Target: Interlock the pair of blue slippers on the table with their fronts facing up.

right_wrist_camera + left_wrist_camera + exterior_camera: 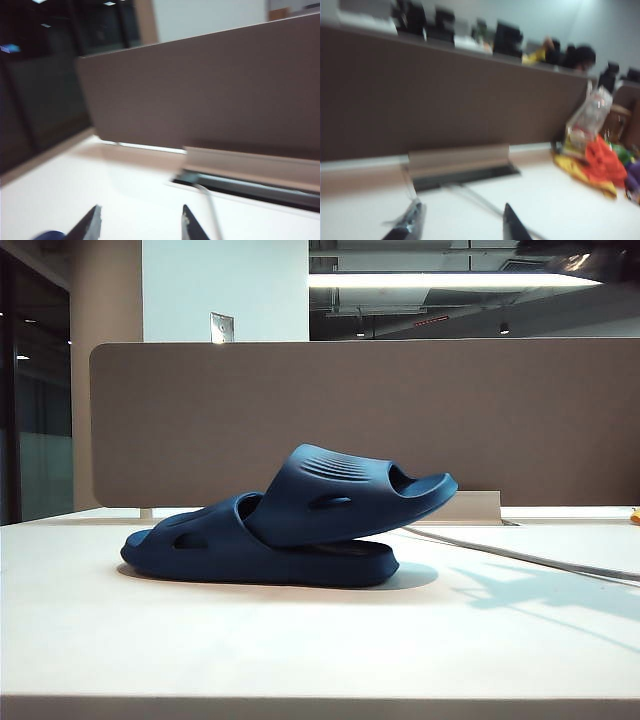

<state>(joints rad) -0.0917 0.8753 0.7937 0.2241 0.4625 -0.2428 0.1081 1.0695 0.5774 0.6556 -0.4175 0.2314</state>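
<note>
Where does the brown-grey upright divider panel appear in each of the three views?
Exterior view: the brown-grey upright divider panel spans the middle, behind the pair of dark navy foam slippers.
Left wrist view: it fills the upper half, above the open left gripper.
Right wrist view: it runs across the upper right, above the open right gripper.
Shared landmark: the cable slot at its foot.

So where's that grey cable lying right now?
In the exterior view the thin grey cable trails across the cream table on the right, running out from behind the upper navy foam slipper towards the right edge.

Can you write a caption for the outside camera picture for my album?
Two blue slippers hooked together, one leaning on the other, on the pale table.
</note>
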